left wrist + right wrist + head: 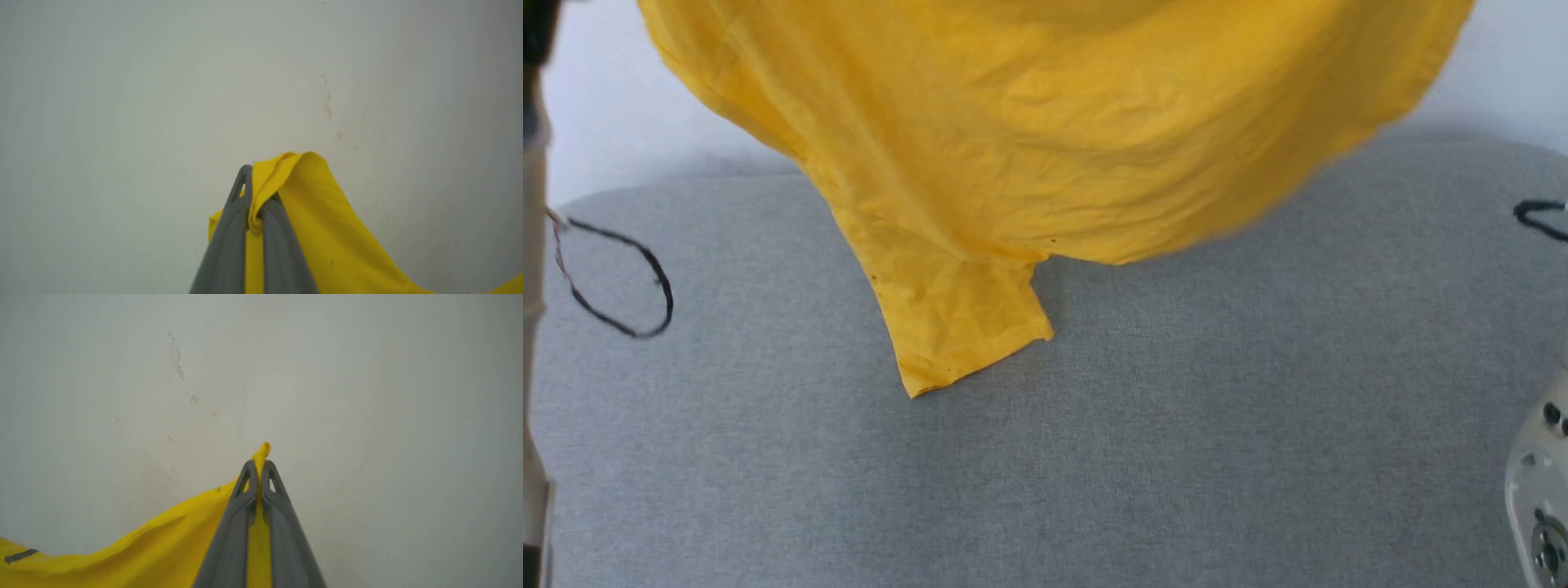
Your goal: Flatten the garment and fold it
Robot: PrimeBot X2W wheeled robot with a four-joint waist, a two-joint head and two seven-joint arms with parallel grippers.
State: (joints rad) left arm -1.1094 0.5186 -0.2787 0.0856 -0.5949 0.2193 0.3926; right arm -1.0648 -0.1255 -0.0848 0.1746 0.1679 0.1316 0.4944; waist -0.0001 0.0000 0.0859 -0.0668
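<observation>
The garment [1045,139], a bright yellow T-shirt, hangs in the air above the grey padded table [1176,425], its plain side toward the head camera. One sleeve [956,327] dangles lowest, near the cloth surface. In the left wrist view my left gripper [255,183] is shut on a bunched yellow edge of the garment [322,228], raised before a pale wall. In the right wrist view my right gripper [259,467] is shut on another pinched corner of the garment [163,547], which drapes down to the left; a black stripe [20,555] of the print shows there.
A black cable loop [621,278] lies on the table at the left, and another black cable [1539,216] at the right edge. A pale arm part [1539,498] shows at the lower right. The pale wall [163,81] stands behind the table.
</observation>
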